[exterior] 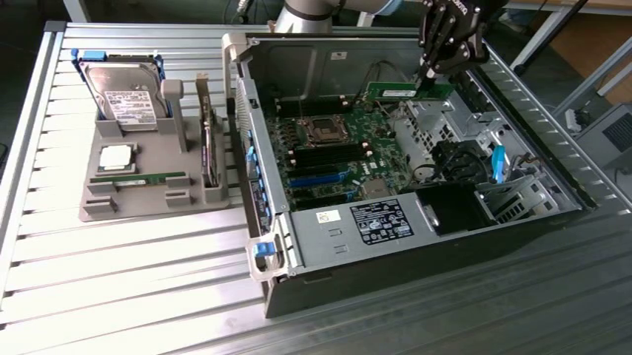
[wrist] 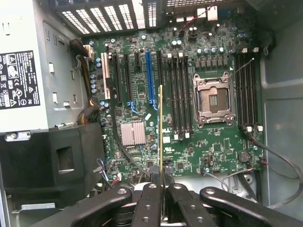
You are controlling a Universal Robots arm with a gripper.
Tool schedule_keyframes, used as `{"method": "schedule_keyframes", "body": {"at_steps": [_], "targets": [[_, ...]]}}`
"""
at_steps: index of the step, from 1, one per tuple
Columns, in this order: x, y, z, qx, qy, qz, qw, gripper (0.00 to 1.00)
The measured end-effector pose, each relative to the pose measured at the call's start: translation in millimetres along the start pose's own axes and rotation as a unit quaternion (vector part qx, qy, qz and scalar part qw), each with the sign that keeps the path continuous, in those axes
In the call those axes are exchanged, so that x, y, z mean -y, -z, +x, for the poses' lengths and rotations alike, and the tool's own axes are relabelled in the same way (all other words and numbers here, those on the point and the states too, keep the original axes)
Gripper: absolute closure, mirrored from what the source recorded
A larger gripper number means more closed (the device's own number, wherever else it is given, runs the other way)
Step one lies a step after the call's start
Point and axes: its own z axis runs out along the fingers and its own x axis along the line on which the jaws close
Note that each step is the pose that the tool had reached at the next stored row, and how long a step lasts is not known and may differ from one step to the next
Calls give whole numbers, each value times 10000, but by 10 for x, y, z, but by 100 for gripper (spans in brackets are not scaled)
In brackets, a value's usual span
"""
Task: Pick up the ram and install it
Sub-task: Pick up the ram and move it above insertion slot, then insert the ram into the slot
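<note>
One ram [exterior: 407, 92] hangs on edge above the motherboard [exterior: 371, 159] inside the open computer case [exterior: 296, 59], the jaws of the gripper [exterior: 431, 74] closed on its upper edge, seemingly so its long bottom edge runs parallel to the memory slots [wrist: 179, 94] below

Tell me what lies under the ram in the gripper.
The motherboard, with its black memory slots and the open processor socket. The thin strip of board right beneath the ram is covered.
</note>
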Motion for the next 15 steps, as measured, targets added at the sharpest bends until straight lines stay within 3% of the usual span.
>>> {"method": "schedule_keyframes", "body": {"at_steps": [8, 15], "targets": [[-3, -2, 0, 0, 0, 0, 10000, 89], [-32, -69, 1, 0, 0, 0, 10000, 89]]}}
